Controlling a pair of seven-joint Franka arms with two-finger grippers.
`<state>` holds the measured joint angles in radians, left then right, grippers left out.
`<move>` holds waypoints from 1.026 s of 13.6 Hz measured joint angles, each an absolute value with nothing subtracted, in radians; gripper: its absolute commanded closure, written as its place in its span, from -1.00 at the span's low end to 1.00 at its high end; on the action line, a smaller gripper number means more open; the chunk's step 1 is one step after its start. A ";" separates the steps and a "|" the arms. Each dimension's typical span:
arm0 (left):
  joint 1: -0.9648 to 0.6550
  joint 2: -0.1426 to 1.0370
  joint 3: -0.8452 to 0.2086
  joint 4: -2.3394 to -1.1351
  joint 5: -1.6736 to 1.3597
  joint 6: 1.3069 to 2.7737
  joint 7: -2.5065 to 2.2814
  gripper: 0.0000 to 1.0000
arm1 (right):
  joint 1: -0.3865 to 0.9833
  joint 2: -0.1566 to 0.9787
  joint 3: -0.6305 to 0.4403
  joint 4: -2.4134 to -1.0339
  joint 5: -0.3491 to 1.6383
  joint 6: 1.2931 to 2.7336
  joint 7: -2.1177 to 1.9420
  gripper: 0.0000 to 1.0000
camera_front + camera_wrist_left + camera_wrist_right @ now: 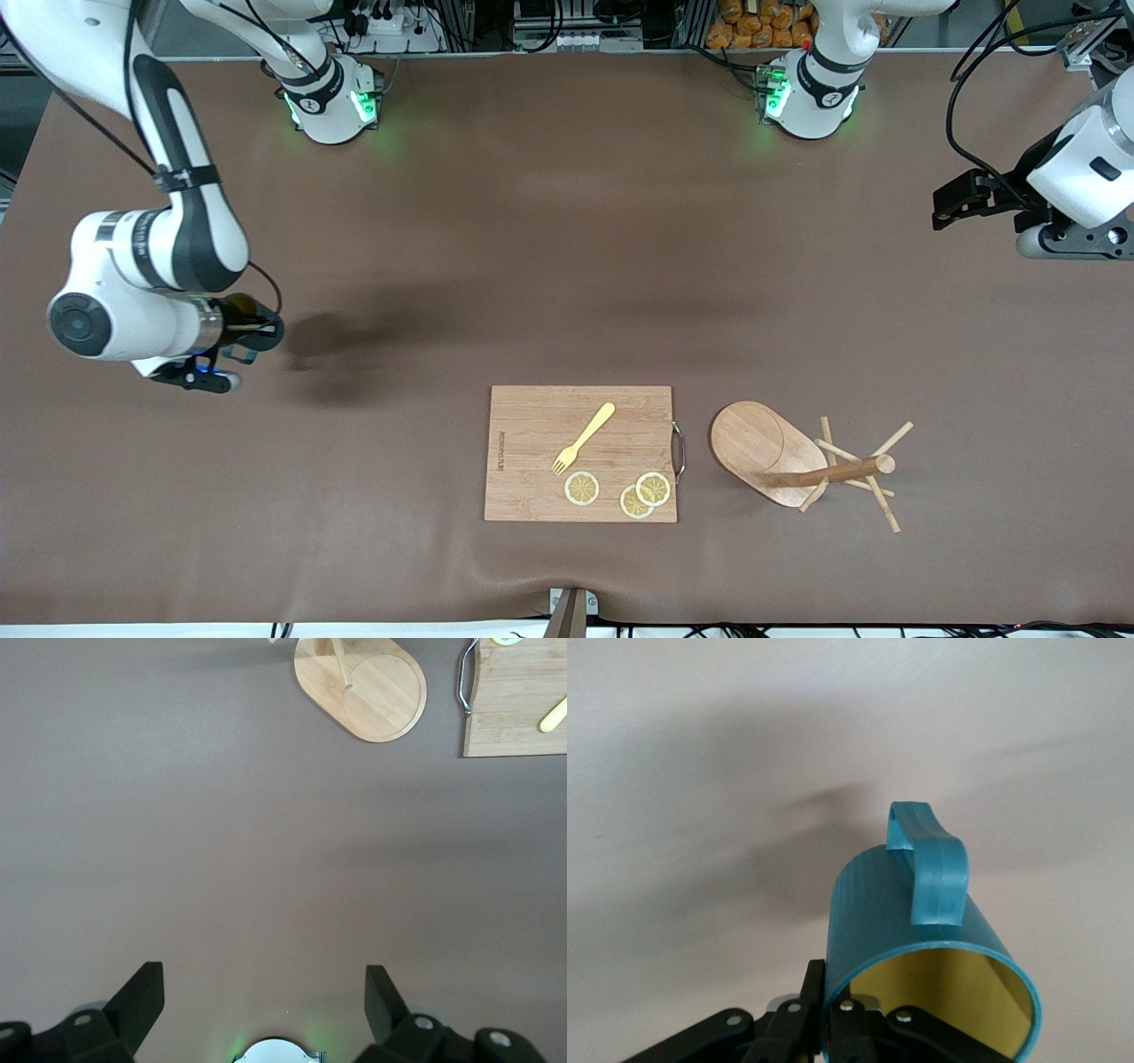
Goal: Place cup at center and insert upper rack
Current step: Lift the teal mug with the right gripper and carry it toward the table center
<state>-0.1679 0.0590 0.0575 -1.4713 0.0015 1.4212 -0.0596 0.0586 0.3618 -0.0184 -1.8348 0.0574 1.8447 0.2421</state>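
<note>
Cutting board (580,453) with fork (584,438) and lemon slices (633,492) lies nearest the camera, far from both my jaws. Upper rack (802,463) beside it is standing upright, base flat on the bench, pegs splayed in the air. Risk: my right jaws (852,1020) pinch only the cup (926,935) rim, handle up, so it could swing or slip when carried. They're clamped on the cup, above bare bench at my right arm's end. My left jaws (264,1003) hang wide apart, empty, waiting, rack well ahead of them.
</note>
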 measured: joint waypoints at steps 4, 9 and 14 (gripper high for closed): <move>-0.168 0.059 0.058 -1.472 0.001 1.423 -0.060 -1.00 | 0.135 0.347 -0.008 -1.832 0.126 1.828 0.414 1.00; -0.168 0.059 0.058 -1.472 0.001 1.425 -0.060 -1.00 | 0.296 0.343 -0.002 -1.810 0.217 1.835 0.673 1.00; -0.167 0.059 0.058 -1.472 0.001 1.426 -0.060 -1.00 | 0.440 0.352 0.000 -1.763 0.280 1.894 0.928 1.00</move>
